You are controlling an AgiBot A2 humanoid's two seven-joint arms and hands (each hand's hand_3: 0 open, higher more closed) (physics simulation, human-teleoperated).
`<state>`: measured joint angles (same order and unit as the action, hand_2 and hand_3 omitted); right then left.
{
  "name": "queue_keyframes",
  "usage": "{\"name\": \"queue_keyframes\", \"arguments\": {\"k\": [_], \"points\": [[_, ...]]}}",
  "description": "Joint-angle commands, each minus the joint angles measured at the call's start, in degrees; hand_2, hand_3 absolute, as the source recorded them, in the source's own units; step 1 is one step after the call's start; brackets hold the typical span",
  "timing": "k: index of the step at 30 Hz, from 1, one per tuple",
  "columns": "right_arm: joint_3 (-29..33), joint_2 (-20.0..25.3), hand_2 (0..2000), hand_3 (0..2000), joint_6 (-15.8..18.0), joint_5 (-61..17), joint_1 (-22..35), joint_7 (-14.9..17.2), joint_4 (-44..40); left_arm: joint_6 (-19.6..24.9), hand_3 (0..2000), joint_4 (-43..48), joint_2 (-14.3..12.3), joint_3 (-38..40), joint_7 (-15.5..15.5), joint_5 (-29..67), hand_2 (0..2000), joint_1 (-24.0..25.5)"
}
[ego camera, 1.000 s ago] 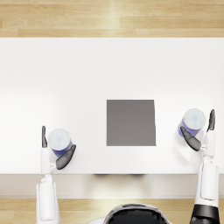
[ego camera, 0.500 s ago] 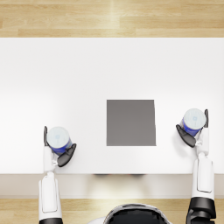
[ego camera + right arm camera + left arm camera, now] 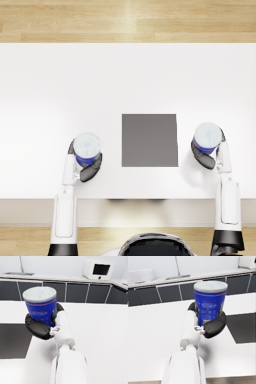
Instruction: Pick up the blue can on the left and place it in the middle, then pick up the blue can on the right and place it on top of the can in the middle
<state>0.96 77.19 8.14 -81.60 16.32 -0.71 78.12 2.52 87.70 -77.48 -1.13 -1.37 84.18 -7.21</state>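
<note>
Left of the dark mat (image 3: 149, 139), the left hand (image 3: 86, 167) wraps its fingers around one blue can (image 3: 87, 148), while right of it the right hand (image 3: 206, 155) likewise grips the other blue can (image 3: 207, 137).

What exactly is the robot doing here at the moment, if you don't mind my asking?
Each hand is wrapped around a blue can above the white table. The left hand grips the left can, and the right hand grips the right can. The dark square mat in the middle lies between them with nothing on it, so neither can has been placed yet.
</note>
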Motion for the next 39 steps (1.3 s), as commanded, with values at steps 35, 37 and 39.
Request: {"name": "queue_keyframes", "arguments": {"k": [35, 37, 39], "points": [[-9.3, 5.5, 2000, 1520, 5.5, 0.0, 7.3, 0.1, 25.1, -2.4, 0, -25.1, -9.7, -24.7, -9.2, 0.0, 0, -22.8], [-10.9, 7.0, 2000, 1520, 6.5, 0.0, 10.2, 0.1, 22.7, -2.5, 0, -19.7, -8.8, -22.8, -8.1, 0.0, 0, -20.5], [-13.1, 8.2, 2000, 1520, 7.0, 0.0, 12.3, 0.0, 19.8, -2.5, 0, -13.4, -7.4, -20.2, -6.0, 0.0, 0, -17.2]]}}
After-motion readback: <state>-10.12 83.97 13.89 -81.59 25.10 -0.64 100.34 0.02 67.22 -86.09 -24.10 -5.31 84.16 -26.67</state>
